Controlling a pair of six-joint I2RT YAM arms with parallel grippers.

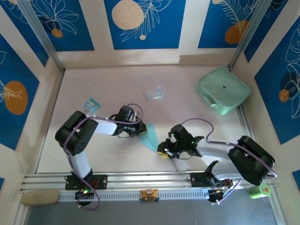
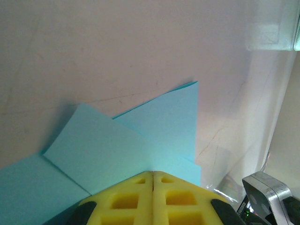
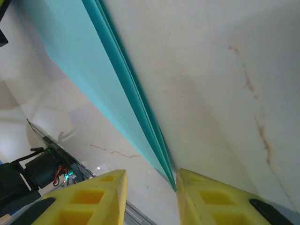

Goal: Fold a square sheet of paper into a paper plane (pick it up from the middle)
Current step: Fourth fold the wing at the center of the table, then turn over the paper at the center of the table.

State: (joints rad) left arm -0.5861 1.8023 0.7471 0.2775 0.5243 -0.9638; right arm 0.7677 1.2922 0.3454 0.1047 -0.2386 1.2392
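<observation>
Paper sheet: plain light blue, no print on it. It is folded to a narrow wedge and lies on the table between the two arms, near the front rail. It is wide at the left pincer and tapers toward the right pincer. Left wrist view: the sheet shows overlapping flaps with sharp straight edges, one corner pointing up and away, lying flat on the pale surface. Left pincer: yellow pads together, only a thin seam between them, tips over the paper. Cannot tell whether a layer is pinched. Right wrist view: the sheet is seen edge-on as several stacked layers, darker teal along the folds, narrowing to a point. Right pincer: pads apart, with the paper's point reaching into the gap just beside the right-hand pad; not clamped. Writing: the mint-green case at the far right of the table carries a small dark mark on its lid, too small to read. The blue-and-white packet is printed, but the print is illegible. The clear wrapper lies mid-table, well apart from the paper.
</observation>
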